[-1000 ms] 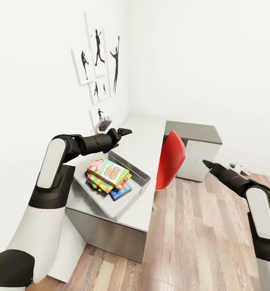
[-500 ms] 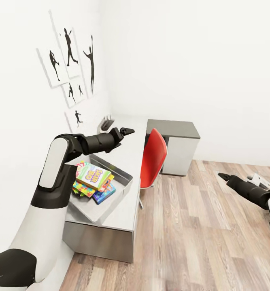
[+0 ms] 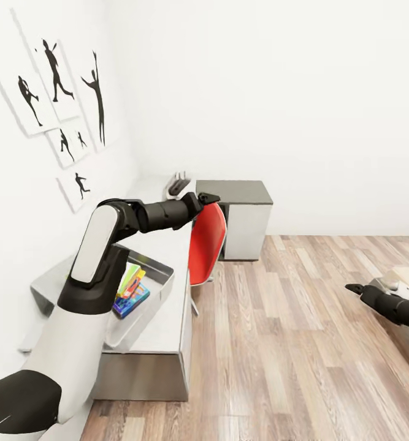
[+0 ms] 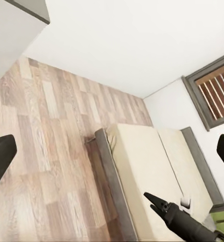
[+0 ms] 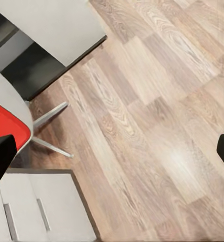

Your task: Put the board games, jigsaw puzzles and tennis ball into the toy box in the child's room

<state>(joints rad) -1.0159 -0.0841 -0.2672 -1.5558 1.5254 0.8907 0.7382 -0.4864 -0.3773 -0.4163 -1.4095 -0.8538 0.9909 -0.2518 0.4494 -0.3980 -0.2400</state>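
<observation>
The light grey rectangular toy box (image 3: 144, 293) sits at the lower left of the head view on the pale grey-white desk (image 3: 167, 318), partly hidden behind the left arm. Colourful flat items lie inside it: a blue-edged board-game box (image 3: 132, 302) and what looks like a multicoloured jigsaw sheet (image 3: 128, 283). How many toys are in there cannot be counted from here.

The left gripper (image 3: 205, 198) hangs in mid-frame above the desk's far end, beside the red plastic chair (image 3: 205, 246). In the left wrist view its fingers (image 4: 1, 157) sit at opposite edges, wide apart and empty. The right gripper (image 3: 354, 287) reaches in at the right edge over the wood-plank floor (image 3: 290, 343); its fingers (image 5: 2, 156) are likewise spread with nothing between them.

The low beige bed with a grey frame (image 4: 157, 176) fills the lower half of the left wrist view, and the right arm crosses it; something small and greenish shows at the lower right corner, too cut off to name.

A board game on the mattress would probably be light, stiff and smooth-faced. Pinching it across a thin edge should serve better than pressing down on the soft bedding.
</observation>
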